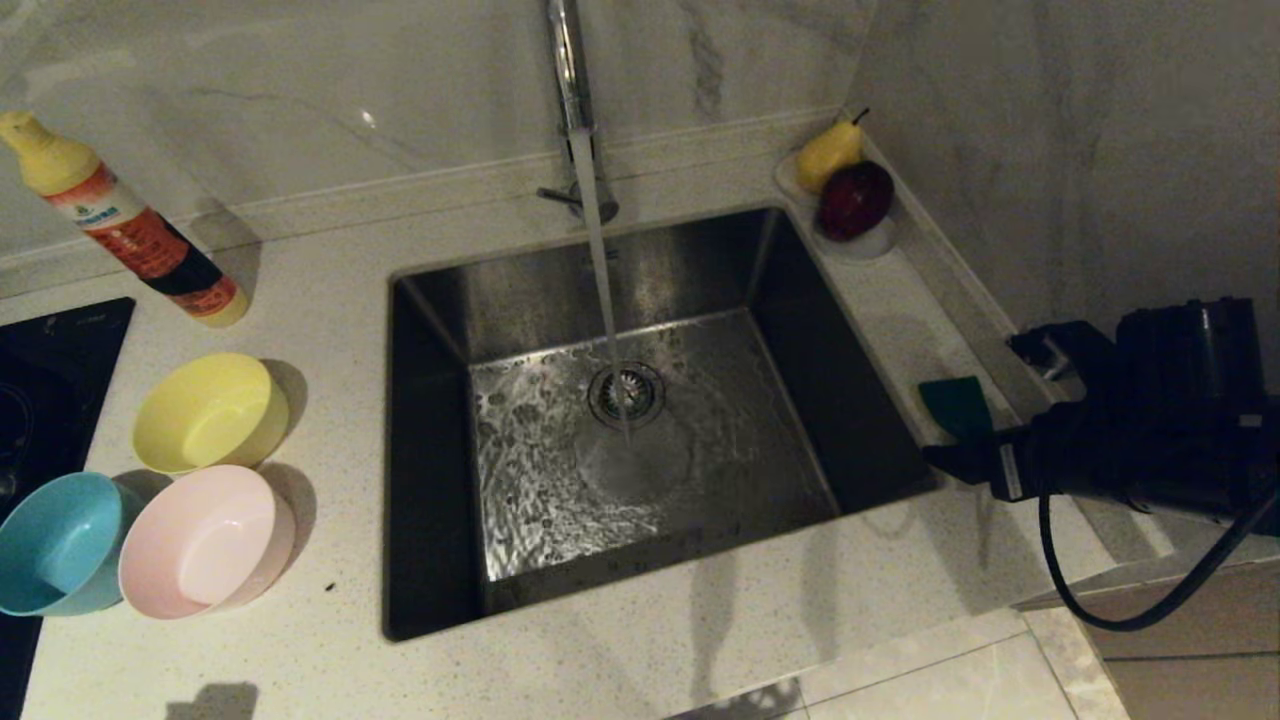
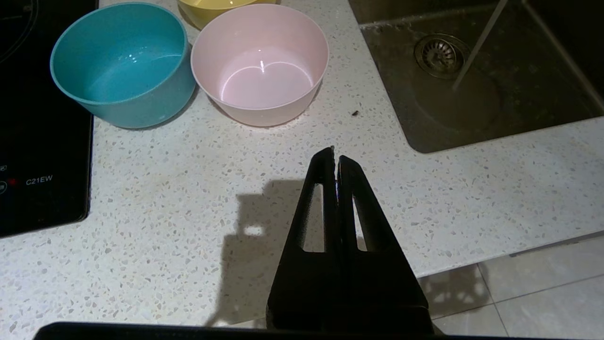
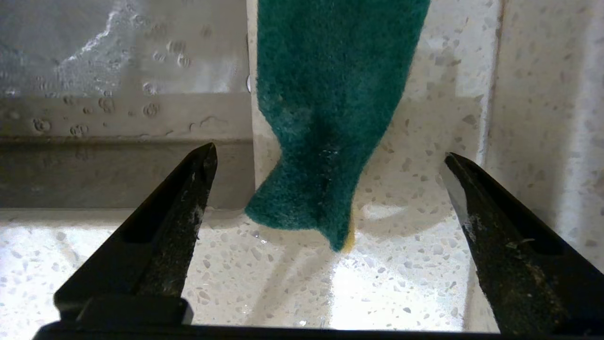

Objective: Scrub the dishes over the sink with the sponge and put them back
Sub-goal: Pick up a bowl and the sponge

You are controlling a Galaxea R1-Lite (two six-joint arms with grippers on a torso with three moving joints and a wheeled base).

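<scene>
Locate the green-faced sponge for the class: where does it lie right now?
In the head view the green-faced yellow foam sponge lies on the speckled counter strip right of the square steel sink, just ahead of the open right gripper.

water runs from the tap (image 1: 572, 90) into the sink (image 1: 640, 440); right tool (image 1: 950, 458) beside the sponge (image 1: 956, 405).

Black right arm (image 1: 1150, 420), looping black cable (image 1: 1110, 590), tapered slotted black pincer (image 2: 336, 163)

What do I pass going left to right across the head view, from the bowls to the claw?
Blue bowl → pink bowl → sink → drain strainer → sponge → right claw.
</scene>
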